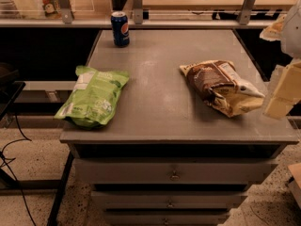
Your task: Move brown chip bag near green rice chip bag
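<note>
At the very front, below the grey table (160, 119), a stack of drawers (175, 172) with small round knobs faces the camera; speckled floor (35, 166) shows to the left of it, crossed by thin black cables (10, 157).

On the tabletop, nearest the front left corner, lies the green rice chip bag (94, 98); it is flat and puffy, with its white label end pointing away from the camera and its left side reaching the table's left edge.

Across a bare stretch of grey, well apart from it on the right half, the brown chip bag (218, 86) lies crumpled on its side; its dark brown middle faces up and its cream end points toward the front right.

Just beside that cream end, at the right border of the view, the gripper (281, 98) appears as pale blocky shapes over the table's right edge; whether it touches the bag cannot be told, nor whether it is released or clenched; nothing is seen held in it.

Farther back, near the far left corner, a blue soda can (120, 28) stands upright, alone; behind the table runs a rail with metal brackets (137, 3).
</note>
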Motion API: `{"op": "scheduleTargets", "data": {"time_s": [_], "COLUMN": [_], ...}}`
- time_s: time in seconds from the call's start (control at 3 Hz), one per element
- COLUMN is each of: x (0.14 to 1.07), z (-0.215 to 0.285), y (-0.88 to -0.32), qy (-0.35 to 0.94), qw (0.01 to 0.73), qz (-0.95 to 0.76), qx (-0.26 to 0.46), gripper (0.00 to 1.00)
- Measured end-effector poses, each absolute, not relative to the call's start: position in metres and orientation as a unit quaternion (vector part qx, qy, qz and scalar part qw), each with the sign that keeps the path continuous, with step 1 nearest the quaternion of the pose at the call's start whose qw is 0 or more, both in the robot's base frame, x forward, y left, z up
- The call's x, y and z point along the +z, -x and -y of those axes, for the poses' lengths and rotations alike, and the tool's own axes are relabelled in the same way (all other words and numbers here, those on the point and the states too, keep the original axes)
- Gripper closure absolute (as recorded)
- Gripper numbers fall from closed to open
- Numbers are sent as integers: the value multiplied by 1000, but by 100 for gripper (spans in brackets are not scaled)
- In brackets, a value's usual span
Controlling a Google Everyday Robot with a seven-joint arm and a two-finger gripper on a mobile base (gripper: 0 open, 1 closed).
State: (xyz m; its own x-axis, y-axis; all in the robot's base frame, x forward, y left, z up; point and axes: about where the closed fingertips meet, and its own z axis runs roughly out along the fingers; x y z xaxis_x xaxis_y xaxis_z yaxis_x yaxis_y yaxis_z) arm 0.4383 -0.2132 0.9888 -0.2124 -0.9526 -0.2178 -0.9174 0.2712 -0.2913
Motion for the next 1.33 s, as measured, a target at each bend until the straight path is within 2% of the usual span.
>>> {"op": "scheduleTargets", "data": {"time_s": [0.67,1.33], "x": [987,932], "z": [215,217], "y": [-456,-537], "qy": [610,637], "qw": [192,207], "qz": [-764,-736], "qx": [-84,-102], "gripper": [0,0]}}
